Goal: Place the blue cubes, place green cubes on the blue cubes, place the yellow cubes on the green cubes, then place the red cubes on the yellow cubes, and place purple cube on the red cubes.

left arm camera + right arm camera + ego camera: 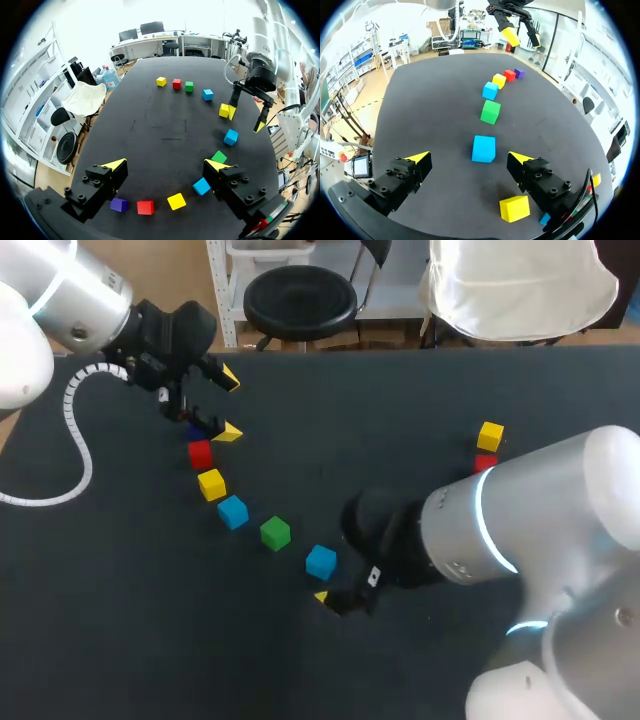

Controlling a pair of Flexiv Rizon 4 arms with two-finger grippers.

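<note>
Hovering left claw (pixel 165 165): I read its fingers as spread wide with nothing between them. It hangs above the purple end of the near row.
Right claw (pixel 469 157): also spread and empty. The first blue cube (pixel 484 148) sits just ahead of its yellow tips and touches neither finger.
Near row: from there I count the near green cube (pixel 490 111), second blue cube (pixel 490 90), near yellow cube (pixel 499 80), near red cube (pixel 509 75) and small purple cube (pixel 519 73). They form a curved line, each apart from its neighbour.
Under the left claw: the purple and near red cubes lie below it, between the lines of its two fingers.
Far row: the left wrist view gives me a stray yellow cube (pixel 224 110) just beside one finger of the right claw. Beyond it come the far blue cube (pixel 207 94), far green cube (pixel 189 86), far red cube (pixel 176 83) and far yellow cube (pixel 161 81).
Stacking: every cube I can see rests singly on the matte black counter (pixel 400 410), none on top of another.
</note>
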